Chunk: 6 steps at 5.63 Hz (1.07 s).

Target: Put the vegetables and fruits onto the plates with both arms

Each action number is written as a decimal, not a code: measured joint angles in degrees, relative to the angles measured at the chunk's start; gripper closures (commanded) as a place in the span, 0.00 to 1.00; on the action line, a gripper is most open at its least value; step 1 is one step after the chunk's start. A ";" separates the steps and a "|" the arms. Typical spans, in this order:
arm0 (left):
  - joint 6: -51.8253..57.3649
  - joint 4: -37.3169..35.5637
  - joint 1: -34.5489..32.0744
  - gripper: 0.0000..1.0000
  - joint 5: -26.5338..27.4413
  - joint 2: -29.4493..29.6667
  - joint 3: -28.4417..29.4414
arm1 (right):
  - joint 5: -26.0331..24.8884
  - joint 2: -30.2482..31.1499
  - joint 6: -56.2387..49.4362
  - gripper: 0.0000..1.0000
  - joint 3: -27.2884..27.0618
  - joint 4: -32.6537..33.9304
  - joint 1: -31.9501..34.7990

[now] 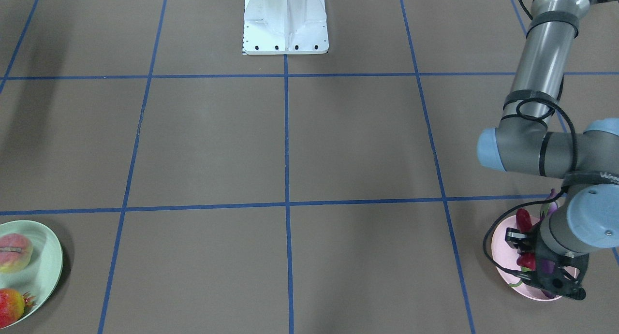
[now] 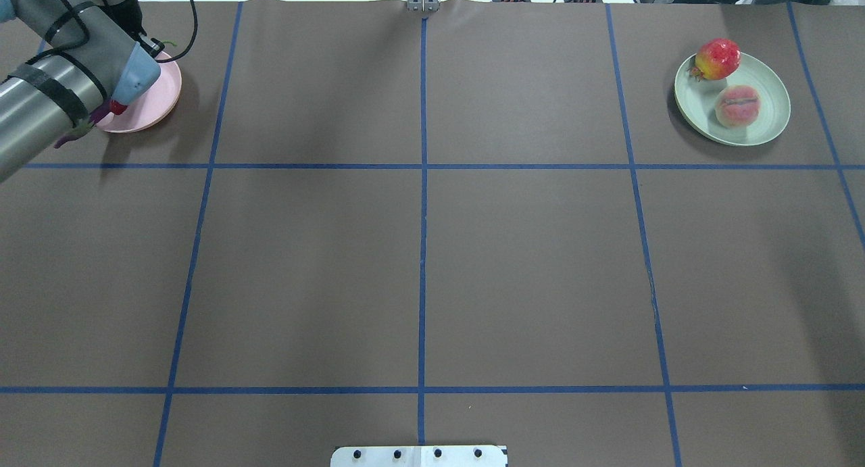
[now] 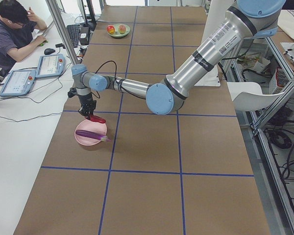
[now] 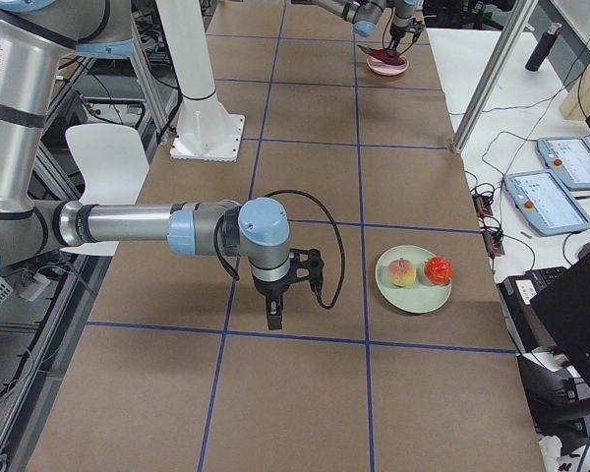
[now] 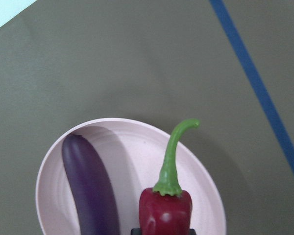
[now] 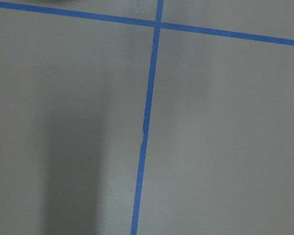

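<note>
Red chili (image 5: 165,213), stem away from gripper (image 3: 89,112)

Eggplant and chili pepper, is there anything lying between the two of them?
Nothing. In the left wrist view, only a bare strip of the pink plate shows between the eggplant and the chili.

I see brown table (image 2: 527,264) gridded with blue tape (image 2: 422,251); light even, shadows soft | left-end view, upper left: operator (image 3: 10,29) seated at white desk (image 3: 10,147); two pendants (image 3: 50,65) on it | right edge: white chair (image 3: 247,95); metal racking (image 3: 279,147)
</note>
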<state>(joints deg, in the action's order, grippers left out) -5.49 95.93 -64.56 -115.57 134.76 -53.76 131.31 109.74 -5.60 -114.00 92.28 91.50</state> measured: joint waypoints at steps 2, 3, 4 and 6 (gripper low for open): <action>-1.48 3.18 -0.69 0.00 -0.12 -1.36 0.52 | 0.00 -0.15 0.06 0.00 0.00 0.00 0.00; -2.51 3.40 -1.10 0.00 -1.76 -1.61 -0.70 | 0.00 -0.27 0.06 0.00 0.01 0.03 0.00; -2.70 2.45 -2.25 0.00 -5.84 -3.42 -4.52 | 0.00 -0.36 0.04 0.00 0.00 0.07 0.00; -2.47 -0.55 -6.02 0.00 -12.28 -16.75 -22.59 | 0.07 -0.28 -0.05 0.00 0.01 0.09 0.02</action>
<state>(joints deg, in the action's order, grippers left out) -7.96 95.39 -70.58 -127.85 118.01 -76.35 131.38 109.46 -5.65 -113.99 92.37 91.52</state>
